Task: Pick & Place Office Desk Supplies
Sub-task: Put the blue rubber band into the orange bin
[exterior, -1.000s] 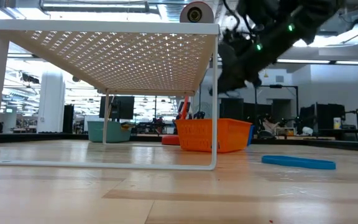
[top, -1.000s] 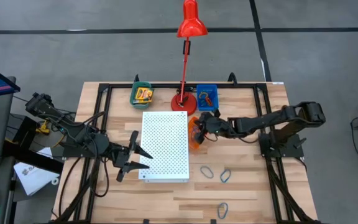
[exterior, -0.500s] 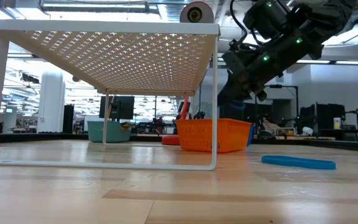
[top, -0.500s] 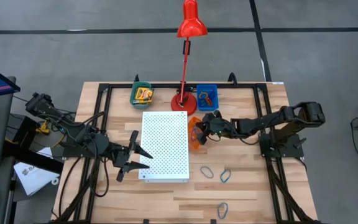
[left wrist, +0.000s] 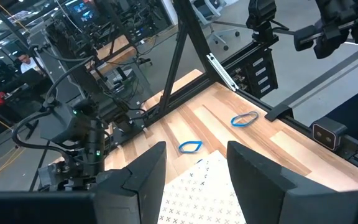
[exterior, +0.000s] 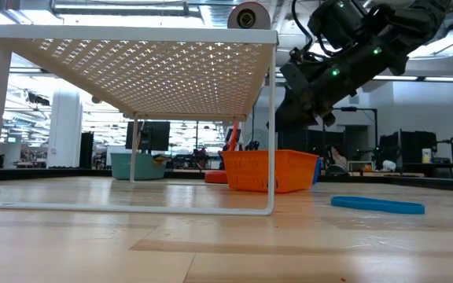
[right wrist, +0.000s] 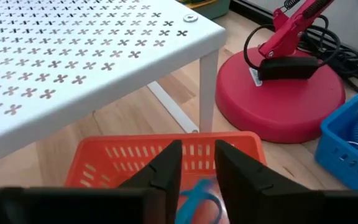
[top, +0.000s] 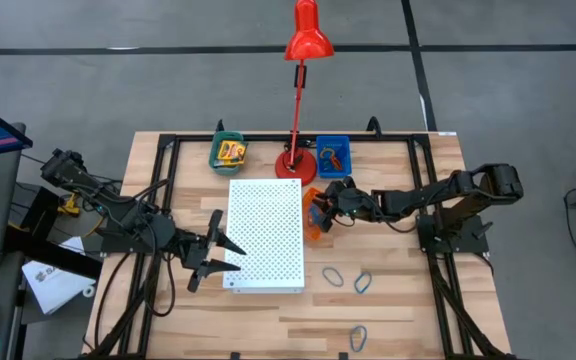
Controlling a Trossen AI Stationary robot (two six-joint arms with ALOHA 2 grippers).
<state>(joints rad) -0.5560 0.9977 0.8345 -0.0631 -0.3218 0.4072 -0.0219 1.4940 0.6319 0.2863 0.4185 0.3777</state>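
Item: blue loop [right wrist: 197, 200], small and thin. Location: between the fingers of the right gripper [top: 320, 208], above the orange bin [top: 311, 224], centre of the high view. The fingers stand only narrowly apart with the loop in the gap; whether they actually pinch it cannot be told.

Further loops: three lie loose on the wooden table [top: 398, 300], lower right of the high view: a grey one [top: 332, 276], a blue one [top: 362, 283] just beside it, and a third [top: 357, 338] near the front edge. In the low view one blue loop [exterior: 377, 205] lies flat at right.

Printed boxes: yellow-and-green boxes [top: 231, 152] sit in the green bin [top: 227, 138], upper centre-left. Their count cannot be told.

Blue bin [top: 333, 155]: upper centre, holding small coloured loops, just right of the red lamp [top: 300, 110].

White perforated board [top: 266, 234]: centre of the table, raised on legs, touching or just beside the orange bin on its right edge.

Left gripper [top: 218, 251]: at the board's lower left edge, jaws part open, holding nothing.
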